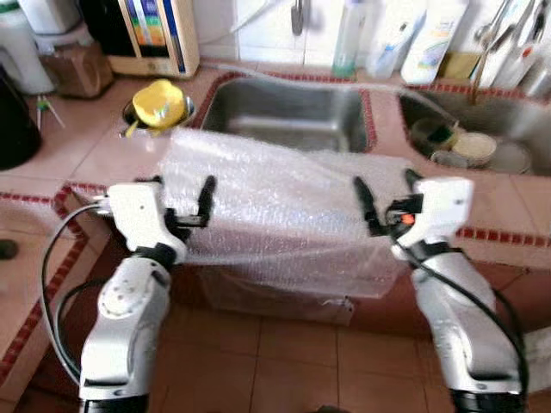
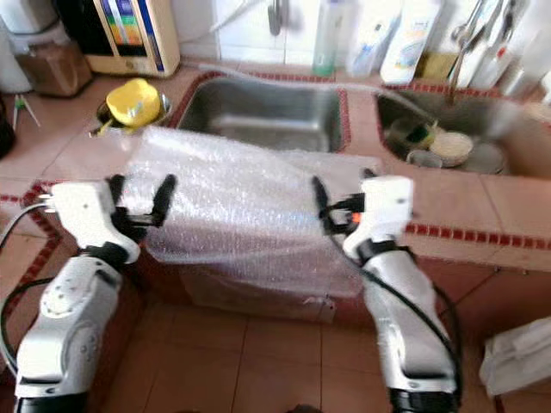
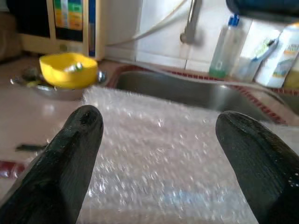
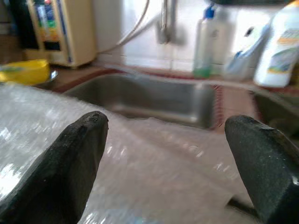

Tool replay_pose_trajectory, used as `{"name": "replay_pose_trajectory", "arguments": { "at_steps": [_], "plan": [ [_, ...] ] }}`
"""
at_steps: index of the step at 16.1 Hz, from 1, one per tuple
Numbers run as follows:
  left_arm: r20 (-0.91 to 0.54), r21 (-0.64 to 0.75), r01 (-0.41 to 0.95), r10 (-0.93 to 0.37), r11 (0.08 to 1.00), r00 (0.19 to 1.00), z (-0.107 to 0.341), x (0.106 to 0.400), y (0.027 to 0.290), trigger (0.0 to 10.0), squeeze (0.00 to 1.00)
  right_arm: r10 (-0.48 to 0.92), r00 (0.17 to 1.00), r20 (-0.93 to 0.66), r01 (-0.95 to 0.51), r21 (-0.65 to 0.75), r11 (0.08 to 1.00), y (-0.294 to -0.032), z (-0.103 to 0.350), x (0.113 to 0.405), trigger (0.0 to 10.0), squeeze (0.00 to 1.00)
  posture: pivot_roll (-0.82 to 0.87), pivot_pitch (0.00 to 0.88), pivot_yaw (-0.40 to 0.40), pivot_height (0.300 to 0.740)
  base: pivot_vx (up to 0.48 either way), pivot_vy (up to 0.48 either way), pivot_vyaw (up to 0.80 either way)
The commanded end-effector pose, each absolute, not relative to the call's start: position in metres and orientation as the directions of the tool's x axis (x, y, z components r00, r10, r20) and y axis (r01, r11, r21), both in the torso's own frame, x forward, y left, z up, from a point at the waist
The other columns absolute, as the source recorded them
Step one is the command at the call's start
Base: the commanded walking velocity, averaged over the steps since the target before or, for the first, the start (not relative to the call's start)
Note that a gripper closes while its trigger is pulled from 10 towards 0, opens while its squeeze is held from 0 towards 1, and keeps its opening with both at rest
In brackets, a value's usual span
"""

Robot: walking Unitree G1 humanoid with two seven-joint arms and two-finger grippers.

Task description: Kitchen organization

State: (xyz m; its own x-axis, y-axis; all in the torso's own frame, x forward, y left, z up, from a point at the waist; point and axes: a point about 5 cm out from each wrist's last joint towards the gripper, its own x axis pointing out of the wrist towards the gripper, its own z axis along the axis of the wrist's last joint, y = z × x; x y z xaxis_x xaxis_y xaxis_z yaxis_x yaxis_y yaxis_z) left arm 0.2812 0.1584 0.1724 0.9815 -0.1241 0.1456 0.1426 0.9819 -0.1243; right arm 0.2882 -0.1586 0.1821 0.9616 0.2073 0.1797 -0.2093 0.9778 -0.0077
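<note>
A sheet of clear bubble wrap [image 1: 275,206] lies on the tiled counter in front of the steel sink [image 1: 288,112], and its front part hangs over the counter's edge. My left gripper [image 1: 182,185] is open at the sheet's left edge, fingers pointing toward the sink. My right gripper [image 1: 385,182] is open at the sheet's right edge, just above it. The left wrist view has the bubble wrap [image 3: 163,158] lying between and beyond the spread fingers [image 3: 74,149]. The right wrist view has the bubble wrap [image 4: 154,177] under its two separated fingers [image 4: 70,158]. Neither gripper holds anything.
A yellow bowl [image 1: 159,101] rests in a metal dish left of the sink. A second sink [image 1: 473,142] at the right holds dishes. Bottles [image 1: 349,39] and a water dispenser [image 1: 146,34] line the back wall. A dark appliance [image 1: 13,112] stands far left. Tiled floor lies below.
</note>
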Motion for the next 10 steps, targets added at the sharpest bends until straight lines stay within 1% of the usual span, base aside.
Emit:
{"name": "replay_pose_trajectory", "arguments": {
  "at_steps": [1, 10],
  "plan": [
    [0.151, -0.112, 0.118, -0.100, 0.987, 0.983, 0.1752, 0.2798, 0.1664, 10.0, 0.00, 0.228, 0.954, 0.195, -0.232, -0.003, 0.973, -0.1509, 0.1856, 0.2882, 10.0, 0.00, -0.01, 0.135, -0.016, 0.740, 0.277, 0.000, 0.00],
    [0.143, -0.101, 0.125, -0.110, 0.987, 0.984, 0.1747, 0.2796, 0.1663, 10.0, 0.00, 0.223, 0.955, 0.194, -0.227, -0.002, 0.974, -0.1489, 0.1842, 0.2872, 10.0, 0.00, -0.01, 0.141, -0.007, 0.740, 0.276, 0.000, 0.00]
  ]
}}
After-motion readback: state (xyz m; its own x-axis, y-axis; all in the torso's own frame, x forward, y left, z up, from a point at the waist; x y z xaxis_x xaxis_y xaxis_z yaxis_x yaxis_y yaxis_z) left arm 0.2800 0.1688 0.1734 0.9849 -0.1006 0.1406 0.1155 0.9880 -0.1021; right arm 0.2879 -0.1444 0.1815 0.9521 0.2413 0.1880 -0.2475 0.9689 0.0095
